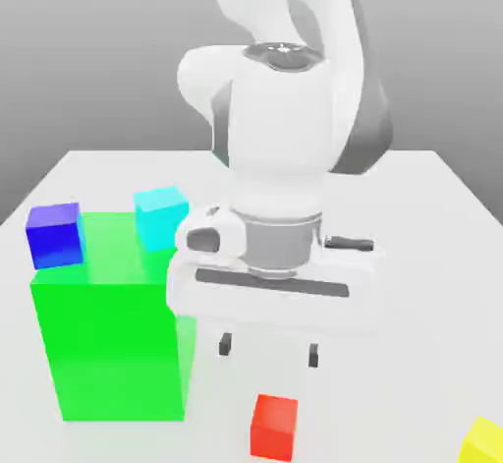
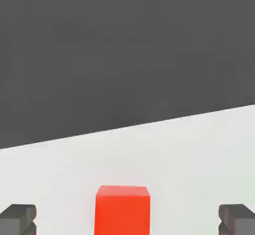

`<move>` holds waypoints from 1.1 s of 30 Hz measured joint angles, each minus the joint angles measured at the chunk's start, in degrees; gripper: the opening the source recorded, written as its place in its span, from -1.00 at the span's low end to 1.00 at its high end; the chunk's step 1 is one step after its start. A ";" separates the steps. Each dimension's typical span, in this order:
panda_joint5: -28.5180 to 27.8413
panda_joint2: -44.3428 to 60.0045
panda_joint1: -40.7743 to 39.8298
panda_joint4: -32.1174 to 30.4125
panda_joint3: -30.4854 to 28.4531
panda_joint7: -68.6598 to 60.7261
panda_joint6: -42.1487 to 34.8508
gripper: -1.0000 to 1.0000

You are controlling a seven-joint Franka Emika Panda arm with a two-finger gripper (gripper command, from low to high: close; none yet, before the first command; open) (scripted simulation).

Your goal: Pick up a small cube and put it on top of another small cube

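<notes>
Red cube (image 1: 273, 428), small and plain, sat on the white table (image 1: 413, 255) in front of the gripper (image 1: 269, 350), between the big green block (image 1: 116, 353) at the exterior view's left and the small yellow cube (image 1: 485, 445) at its right. The gripper hung above the table with its two fingers spread wide and nothing between them. In the hand view the red cube lay between the fingertips, with bare table on either side of it.

The step in hand looked to be the approach for the grasp. Doing it well called for centring the fingers over the cube and squaring them to two opposite faces before a straight, slow descent; a skewed or off-centre approach could have clipped an edge or pushed the cube away. The jaws were best closed low on its sides, gently and evenly, leaving its underside free for stacking. A small blue cube (image 1: 56, 236) and a cyan one (image 1: 162, 218) rested on the green block, well apart from that path.
</notes>
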 joint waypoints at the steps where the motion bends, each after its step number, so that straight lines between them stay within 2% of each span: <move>1: 0.23 2.04 0.08 -0.29 0.05 0.24 1.05 0.00; 6: -1.52 12.41 1.73 1.11 -1.90 1.99 8.78 0.00; 7: -1.80 13.78 2.04 1.37 -2.27 2.21 9.87 -1.00; 14: -2.01 13.77 1.87 1.37 -2.11 2.37 9.89 -1.00; 19: 0.17 4.81 0.75 -0.47 -0.30 0.60 2.88 -1.00; 22: -3.63 0.00 2.47 -0.61 -0.88 4.44 0.50 -1.00; 26: -8.15 -6.84 -0.13 1.33 -3.92 15.19 -6.55 -1.00; 33: -4.98 -17.36 -10.44 6.23 -9.31 30.19 -23.95 -1.00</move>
